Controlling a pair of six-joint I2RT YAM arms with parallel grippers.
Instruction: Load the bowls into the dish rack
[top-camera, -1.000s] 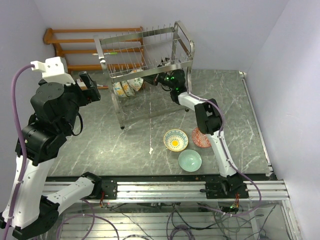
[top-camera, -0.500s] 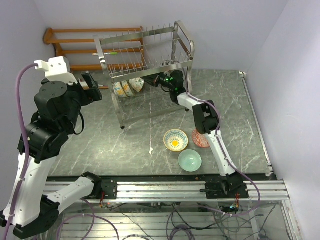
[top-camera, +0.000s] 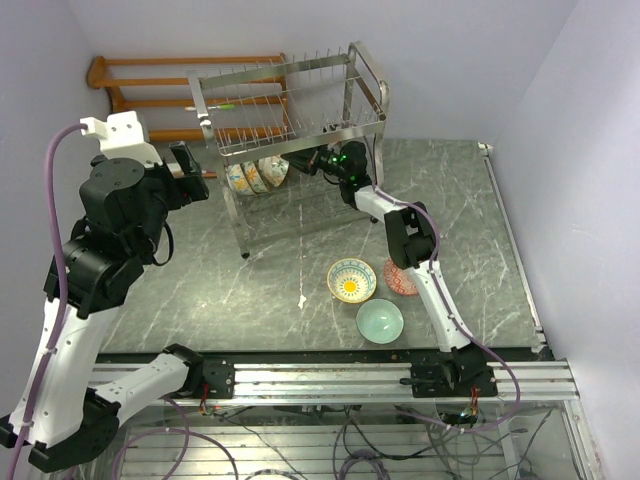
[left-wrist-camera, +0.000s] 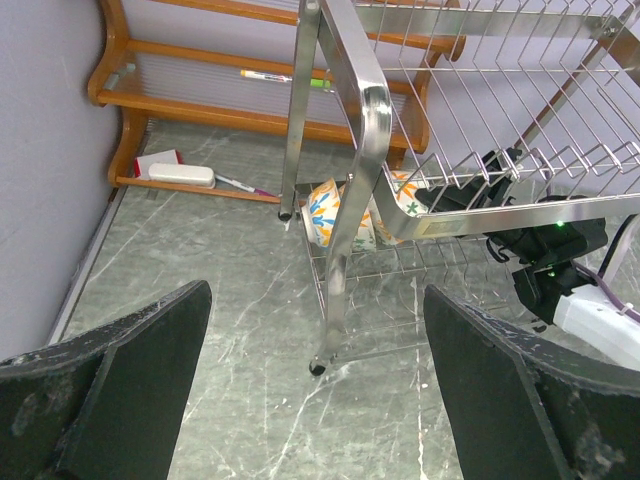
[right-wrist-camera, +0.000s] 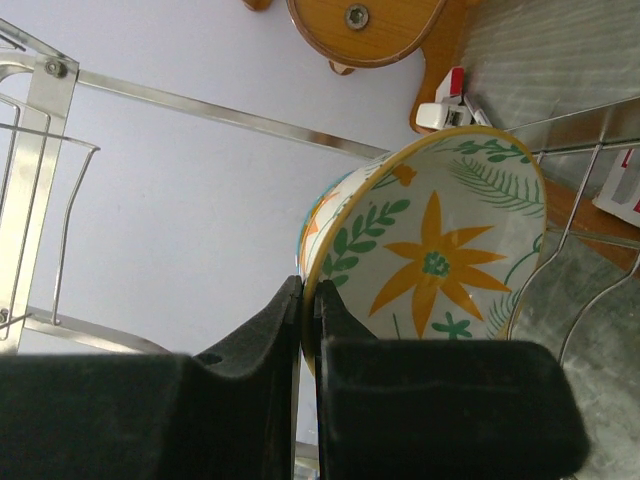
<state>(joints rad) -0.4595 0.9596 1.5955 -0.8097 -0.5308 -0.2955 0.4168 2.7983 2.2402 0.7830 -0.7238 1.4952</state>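
Grey marble table (top-camera: 250, 290) w/ shiny steel wire dish rack (top-camera: 300, 136): R hand (right-wrist-camera: 308, 300) pinches orange-flower ceramic bowl (right-wrist-camera: 440, 260) by the rim under its top tier, L hand (left-wrist-camera: 315, 300) wide & empty, so best keep it on edge, seat btw prongs, then release.

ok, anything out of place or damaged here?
Nothing spilled or broken. Strays: a white block, a red-and-white box and a pen on the table at the foot of the wooden rack, and a marker on the rack. Right claw pinches the floral bowl by its rim.
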